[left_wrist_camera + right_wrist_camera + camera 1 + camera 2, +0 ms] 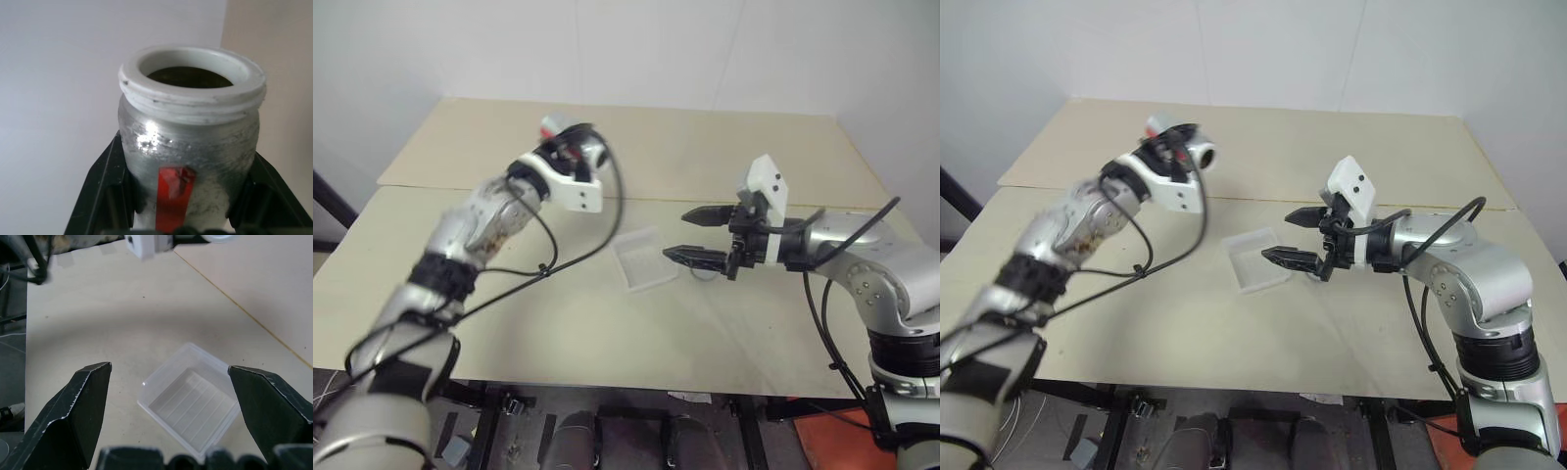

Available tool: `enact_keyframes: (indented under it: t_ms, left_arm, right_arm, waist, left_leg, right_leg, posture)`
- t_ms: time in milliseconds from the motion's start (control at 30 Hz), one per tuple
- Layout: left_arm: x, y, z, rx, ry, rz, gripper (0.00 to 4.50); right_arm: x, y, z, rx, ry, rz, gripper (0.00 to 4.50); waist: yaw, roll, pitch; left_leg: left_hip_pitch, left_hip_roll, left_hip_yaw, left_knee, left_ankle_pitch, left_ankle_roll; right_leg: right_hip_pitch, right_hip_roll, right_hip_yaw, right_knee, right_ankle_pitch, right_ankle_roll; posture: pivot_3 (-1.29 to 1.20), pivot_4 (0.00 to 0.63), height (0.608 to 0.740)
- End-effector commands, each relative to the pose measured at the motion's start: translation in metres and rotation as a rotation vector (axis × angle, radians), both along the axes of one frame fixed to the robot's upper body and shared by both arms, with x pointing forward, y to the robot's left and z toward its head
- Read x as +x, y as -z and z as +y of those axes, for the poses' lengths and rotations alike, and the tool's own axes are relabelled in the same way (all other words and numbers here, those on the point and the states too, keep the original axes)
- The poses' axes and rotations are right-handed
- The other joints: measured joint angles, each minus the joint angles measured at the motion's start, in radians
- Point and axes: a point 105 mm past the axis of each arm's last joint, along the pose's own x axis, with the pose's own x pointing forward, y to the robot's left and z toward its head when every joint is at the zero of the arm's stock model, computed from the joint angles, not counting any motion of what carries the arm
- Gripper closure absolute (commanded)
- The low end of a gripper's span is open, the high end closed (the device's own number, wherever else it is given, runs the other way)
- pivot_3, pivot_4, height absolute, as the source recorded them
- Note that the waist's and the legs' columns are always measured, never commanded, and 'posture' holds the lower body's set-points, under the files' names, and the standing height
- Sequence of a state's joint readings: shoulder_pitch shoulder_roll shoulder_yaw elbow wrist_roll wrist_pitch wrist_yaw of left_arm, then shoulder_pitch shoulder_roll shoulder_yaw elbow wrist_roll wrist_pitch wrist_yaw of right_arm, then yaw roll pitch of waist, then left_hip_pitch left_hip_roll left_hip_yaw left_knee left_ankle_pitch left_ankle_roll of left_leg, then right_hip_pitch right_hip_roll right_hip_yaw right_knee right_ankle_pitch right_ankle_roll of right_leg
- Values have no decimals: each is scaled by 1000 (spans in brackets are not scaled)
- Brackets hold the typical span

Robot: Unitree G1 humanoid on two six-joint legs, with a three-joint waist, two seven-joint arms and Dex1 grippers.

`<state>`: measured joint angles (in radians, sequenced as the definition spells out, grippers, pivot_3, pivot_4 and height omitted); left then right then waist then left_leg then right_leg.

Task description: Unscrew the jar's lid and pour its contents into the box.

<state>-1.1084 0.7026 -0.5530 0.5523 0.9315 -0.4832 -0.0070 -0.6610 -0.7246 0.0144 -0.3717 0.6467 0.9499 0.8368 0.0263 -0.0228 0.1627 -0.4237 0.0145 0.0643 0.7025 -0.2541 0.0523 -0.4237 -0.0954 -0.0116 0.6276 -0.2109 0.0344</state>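
Beige table (pixel 724 147), pale wall (pixel 607 49)

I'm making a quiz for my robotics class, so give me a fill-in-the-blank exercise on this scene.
1. The jar is held by the ____ gripper.
2. The jar's mouth is ____, with no lid on it.
3. The right gripper has its fingers ____ and holds nothing.
4. The box lies on the ____.

Missing words: left; open; open; table

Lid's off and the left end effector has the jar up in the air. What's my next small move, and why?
Probably carry the jar toward the box before tipping. The left end effector grips the open jar raised off to one side of the box, not above it, so pouring now would likely miss. The right end effector hangs open beside the box, holding nothing.
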Motion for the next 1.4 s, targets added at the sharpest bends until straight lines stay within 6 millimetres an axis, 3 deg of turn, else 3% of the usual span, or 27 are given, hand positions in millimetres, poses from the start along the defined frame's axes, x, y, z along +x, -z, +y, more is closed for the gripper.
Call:
enact_keyframes:
  t_ms: [33,233,400,667,800,933,1067,1133,1200,1400]
  left_arm:
    - [-6,21,-27,315,139,-103,2569]
    - [-7,49,-61,570,249,-203,2569]
    - [-10,40,-79,570,301,-276,2569]
    - [-11,37,-69,469,276,-203,2569]
    - [-3,20,-47,229,179,-93,2569]
    - [5,0,-8,-157,59,72,2569]
    - [12,-9,32,-804,-40,366,2569]
    - [12,-3,46,-1166,-29,604,2569]
    - [7,6,60,-1449,-3,698,2569]
    - [-16,50,69,-1628,-10,1007,2569]
  right_arm:
    - [2,-8,0,-17,9,-40,60]
    - [11,-23,-3,46,84,-70,60]
    - [2,-28,-5,114,100,-78,60]
    - [1,-23,-6,115,115,-63,60]
    - [2,-22,-7,108,112,-63,60]
    - [3,-23,-8,97,96,-64,60]
    - [1,-21,-9,86,70,-50,60]
    - [2,-20,-7,86,60,-43,60]
    - [3,-19,-6,86,49,-38,60]
    - [2,-18,-4,84,31,-24,60]
  waist:
    - [-1,0,0]
    - [-6,0,0]
    - [-11,0,0]
    - [-14,0,0]
    - [-17,0,0]
    - [-18,0,0]
    - [-20,0,0]
    - [-16,0,0]
    - [-17,0,0]
    - [-25,0,0]
  left_leg:
    - [0,0,1,0,0,1]
    - [-6,1,6,0,0,0]
    - [-7,1,5,0,0,0]
    - [-7,1,1,1,0,1]
    - [-7,2,1,1,0,0]
    - [-7,2,1,1,0,0]
    - [-7,3,1,1,0,0]
    - [-8,4,0,3,0,0]
    - [-8,4,-2,5,0,0]
    - [-4,2,-3,7,0,1]
  right_leg:
    - [0,0,0,0,0,0]
    - [-6,0,0,0,-1,1]
    - [-7,0,0,1,-1,1]
    - [-8,-1,0,3,-1,1]
    - [-9,-1,1,4,-1,1]
    - [-10,-1,1,4,-1,1]
    - [-10,-1,2,4,-1,1]
    - [-10,-1,1,5,0,1]
    - [-9,-1,0,5,0,1]
    - [-4,0,1,5,0,1]
  posture:
    - [0,150,740]
    - [0,150,740]
    - [0,150,740]
    - [0,150,740]
    - [0,150,740]
    - [0,150,740]
    - [0,150,740]
    - [0,150,740]
    - [0,150,740]
    - [0,150,740]
